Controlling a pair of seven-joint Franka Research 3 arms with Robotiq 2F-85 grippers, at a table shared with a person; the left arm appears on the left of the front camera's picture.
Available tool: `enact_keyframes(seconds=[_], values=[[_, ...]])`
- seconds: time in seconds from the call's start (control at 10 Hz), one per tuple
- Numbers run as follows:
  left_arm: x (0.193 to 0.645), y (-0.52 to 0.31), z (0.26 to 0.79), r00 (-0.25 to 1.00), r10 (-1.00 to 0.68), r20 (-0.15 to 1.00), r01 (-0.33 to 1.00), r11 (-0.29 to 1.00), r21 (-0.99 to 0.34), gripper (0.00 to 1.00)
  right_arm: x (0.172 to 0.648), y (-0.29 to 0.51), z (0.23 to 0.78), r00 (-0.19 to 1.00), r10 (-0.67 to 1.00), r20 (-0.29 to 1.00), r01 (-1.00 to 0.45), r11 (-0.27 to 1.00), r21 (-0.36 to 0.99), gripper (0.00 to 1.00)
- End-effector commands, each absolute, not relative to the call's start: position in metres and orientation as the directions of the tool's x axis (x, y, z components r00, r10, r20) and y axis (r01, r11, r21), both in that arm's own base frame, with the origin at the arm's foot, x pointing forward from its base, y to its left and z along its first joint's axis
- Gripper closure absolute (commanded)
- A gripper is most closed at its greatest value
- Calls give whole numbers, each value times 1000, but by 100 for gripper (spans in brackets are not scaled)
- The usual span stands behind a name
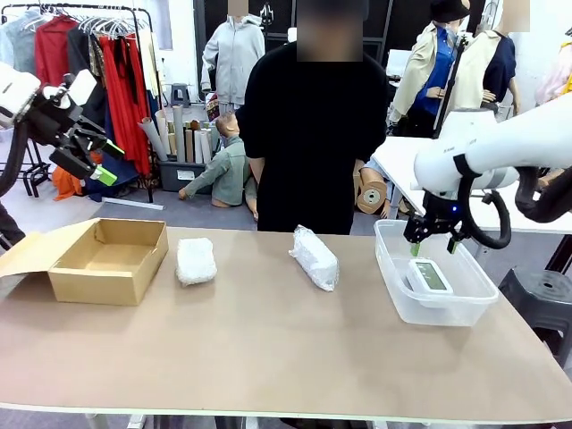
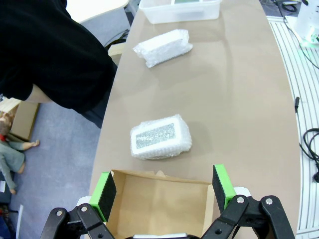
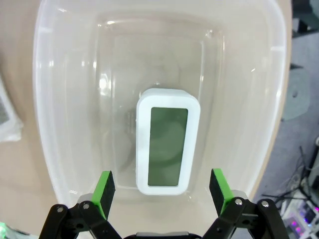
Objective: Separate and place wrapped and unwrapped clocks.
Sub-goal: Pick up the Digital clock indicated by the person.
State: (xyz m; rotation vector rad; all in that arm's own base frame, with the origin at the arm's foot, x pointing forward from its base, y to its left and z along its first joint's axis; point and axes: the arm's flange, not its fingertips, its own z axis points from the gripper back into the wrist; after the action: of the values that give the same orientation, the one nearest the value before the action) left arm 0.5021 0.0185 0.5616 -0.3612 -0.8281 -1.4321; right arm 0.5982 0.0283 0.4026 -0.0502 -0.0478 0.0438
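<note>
A bare white clock (image 3: 167,148) with a grey screen lies flat inside the clear plastic tub (image 3: 45,124), also seen at the table's right as the clock (image 1: 430,275). My right gripper (image 1: 434,243) hovers open just above it, with nothing held between its green pads (image 3: 105,186). Two bubble-wrapped clocks rest on the table: one (image 1: 196,260) beside the cardboard box, another (image 1: 315,257) near the middle. The left wrist view looks down on the nearer wrapped clock (image 2: 160,137) and the farther one (image 2: 163,47). My left gripper (image 1: 105,161) hangs open, high at the left above the box.
An open brown cardboard box (image 1: 109,259) stands at the table's left, its inside bare (image 2: 159,204). A person in black (image 1: 313,134) stands at the far edge behind the middle. The tub (image 1: 393,277) sits near the right edge.
</note>
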Motion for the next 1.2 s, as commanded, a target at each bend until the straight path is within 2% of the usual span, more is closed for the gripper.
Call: enact_keyframes(seconds=[0.0,0.2,0.3,0.5,0.6,0.8,1.0,1.1], values=[[502,18,562,-73,-720,690,956,146,253,0,597,24,429,984,170,57,-170,985,-4,0],[502,18,562,-73,-720,690,956,146,253,0,592,25,466,909,400,116,-414,900,136,0],[502,18,562,-73,-720,690,956,146,253,0,590,26,477,876,462,141,-482,854,196,0],[502,18,562,-73,-720,690,956,146,253,0,590,33,497,730,658,183,-682,684,260,0],[502,18,562,-73,-720,690,956,146,253,0,583,44,502,652,728,211,-757,610,236,0],[502,18,562,-73,-720,690,956,146,253,0,564,64,509,450,840,303,-891,443,98,0],[502,18,562,-73,-720,690,956,146,253,0,548,69,517,258,879,401,-962,270,28,0],[502,18,562,-73,-720,690,956,146,253,0,542,70,520,202,881,427,-977,214,19,0]])
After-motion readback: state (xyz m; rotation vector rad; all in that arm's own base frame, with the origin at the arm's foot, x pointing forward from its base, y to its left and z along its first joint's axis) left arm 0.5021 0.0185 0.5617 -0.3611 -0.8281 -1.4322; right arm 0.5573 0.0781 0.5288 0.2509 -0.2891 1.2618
